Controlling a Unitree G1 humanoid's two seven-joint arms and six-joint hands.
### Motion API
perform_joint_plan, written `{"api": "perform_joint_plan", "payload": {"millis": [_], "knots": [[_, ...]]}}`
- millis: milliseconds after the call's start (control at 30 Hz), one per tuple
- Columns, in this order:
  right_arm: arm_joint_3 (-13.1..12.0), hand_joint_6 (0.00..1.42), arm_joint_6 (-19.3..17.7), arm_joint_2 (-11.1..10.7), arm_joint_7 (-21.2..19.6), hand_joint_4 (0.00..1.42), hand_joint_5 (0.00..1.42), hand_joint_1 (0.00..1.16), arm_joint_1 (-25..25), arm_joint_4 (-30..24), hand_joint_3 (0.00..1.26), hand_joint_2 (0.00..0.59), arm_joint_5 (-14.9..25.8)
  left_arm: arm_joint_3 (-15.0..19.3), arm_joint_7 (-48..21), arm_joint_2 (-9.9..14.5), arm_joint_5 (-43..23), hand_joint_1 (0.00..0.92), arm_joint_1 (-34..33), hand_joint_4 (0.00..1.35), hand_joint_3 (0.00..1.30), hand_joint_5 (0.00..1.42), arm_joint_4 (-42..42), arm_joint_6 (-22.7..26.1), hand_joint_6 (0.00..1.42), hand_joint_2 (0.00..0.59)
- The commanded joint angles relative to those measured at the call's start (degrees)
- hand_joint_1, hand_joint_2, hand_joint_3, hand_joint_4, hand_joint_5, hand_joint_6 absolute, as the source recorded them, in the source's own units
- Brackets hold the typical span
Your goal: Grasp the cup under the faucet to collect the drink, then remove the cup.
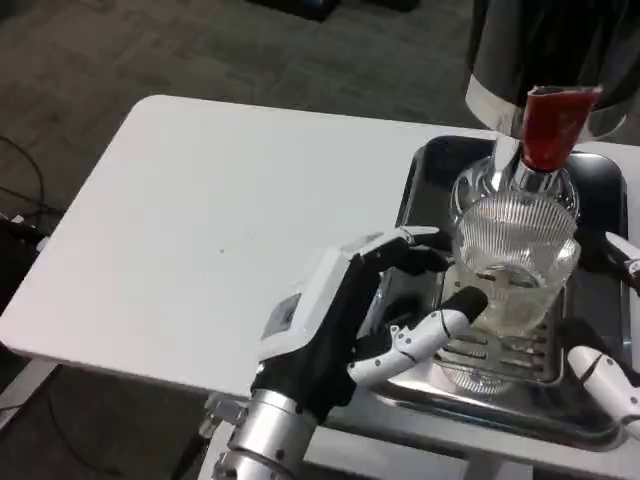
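A clear ribbed glass cup point(515, 255) stands under the silver faucet point(528, 172), which has a red lever point(555, 125). My left hand point(350, 320) grips the cup from its left side, with the thumb across the near wall and the fingers reaching behind. The cup sits over the slotted grate point(495, 352) of a dark metal drip tray point(425, 175). I cannot tell whether liquid is in the cup. At the picture's right edge my right hand point(612, 375) has its fingers spread, at the cup's right side.
The dark drink dispenser point(560, 45) rises behind the tray at the top right. The white table point(220, 220) stretches to the left of the tray. Its near edge runs beneath my left forearm point(265, 435).
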Motion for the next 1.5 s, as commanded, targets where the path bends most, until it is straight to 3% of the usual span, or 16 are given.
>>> {"api": "perform_joint_plan", "payload": {"millis": [33, 900, 1167, 1333, 1500], "knots": [[0.8, 0.04, -0.6, 0.3, -0.6, 0.17, 0.08, 0.36, 0.1, -1.0, 0.14, 0.414, -0.5, 0.2, -1.0, 0.2, -0.4, 0.155, 0.8, 0.43, 0.41, 0.41, -2.4, -0.7, 0.18, 0.119], [1.4, 0.06, -0.3, 0.5, -0.6, 0.18, 0.09, 0.36, -0.4, -0.7, 0.14, 0.414, -1.3, 1.8, -1.9, 1.1, 0.1, 0.148, 4.4, 0.39, 0.40, 0.41, -6.0, 0.2, 0.19, 0.098], [1.3, 0.06, -0.1, 0.5, -0.7, 0.18, 0.10, 0.37, -0.7, -0.7, 0.14, 0.414, -1.4, 2.1, -2.9, 1.8, 0.8, 0.125, 6.4, 0.13, 0.23, 0.26, -8.3, 2.3, 0.18, 0.079], [1.5, 0.06, -0.2, 0.5, -0.7, 0.18, 0.10, 0.37, -0.7, -0.4, 0.14, 0.414, -1.5, 2.3, -2.9, 2.1, 0.8, 0.107, 6.9, 0.07, 0.17, 0.21, -8.5, 2.7, 0.17, 0.067], [1.8, 0.05, 0.0, 0.5, -0.8, 0.18, 0.10, 0.37, -0.9, -0.3, 0.14, 0.414, -1.7, 2.9, -3.6, 2.6, 0.2, 0.089, 7.2, 0.00, 0.01, 0.13, -8.6, 2.9, 0.15, 0.057]]}}
